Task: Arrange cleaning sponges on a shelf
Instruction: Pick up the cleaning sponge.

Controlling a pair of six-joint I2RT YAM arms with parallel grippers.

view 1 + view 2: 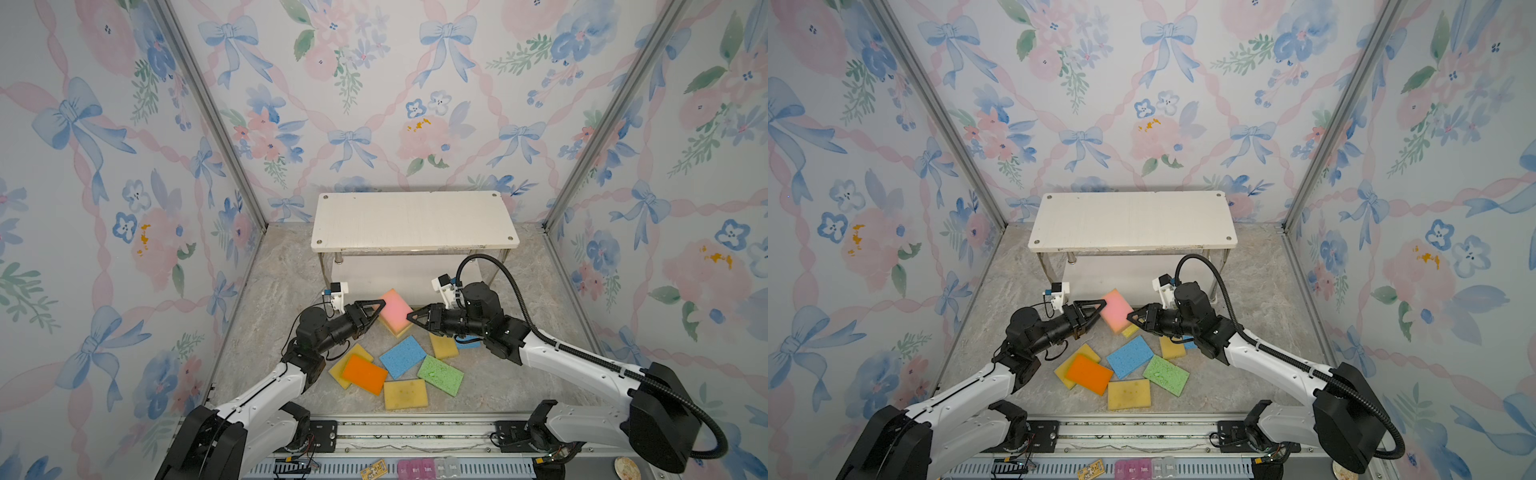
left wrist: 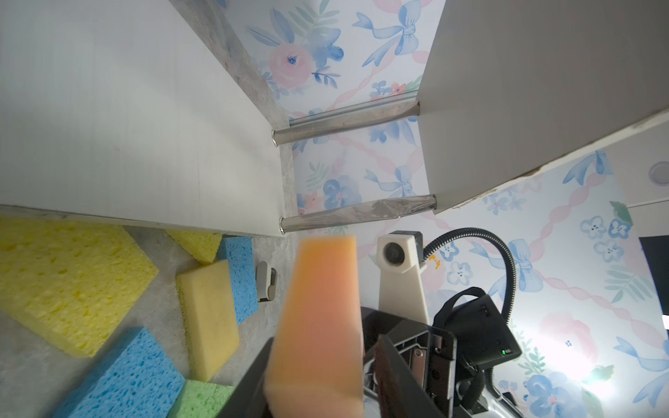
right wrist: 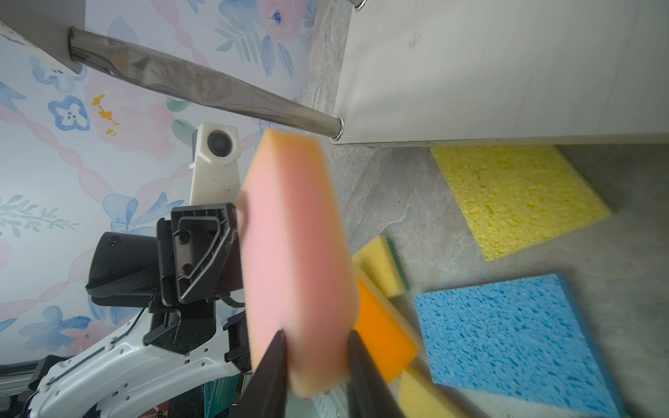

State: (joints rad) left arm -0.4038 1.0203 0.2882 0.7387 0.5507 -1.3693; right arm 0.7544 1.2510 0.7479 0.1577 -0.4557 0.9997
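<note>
Two grippers are met on a single pink sponge (image 1: 395,309), which is held tilted in the air at the centre of both top views, just in front of the shelf (image 1: 415,220) and clear of the floor (image 1: 266,324). In the right wrist view the right gripper (image 3: 316,334) is seen with a finger pressed to each broad face of the sponge's near end, so the sponge is judged to be clamped there. The left gripper (image 1: 379,308) is set at the opposite end. In the left wrist view one finger (image 2: 249,391) lies against the sponge while a gap is seen beside the other, so its jaws are taken to be partly parted and loose rather than gripping. This pairing is read as a handover: the sponge is kept aloft by one arm so that it can be let go by the other. No sponge is seen on the upper board (image 1: 1133,220), and the stretch of lower board (image 2: 108,108) shown at the upper left of the left wrist view is bare. An orange sponge (image 1: 365,373), a blue sponge (image 1: 402,356), a green sponge (image 1: 440,375) and several yellow sponges (image 1: 405,394) are spread, some overlapping, on the floor at the lower centre of both top views.
</note>
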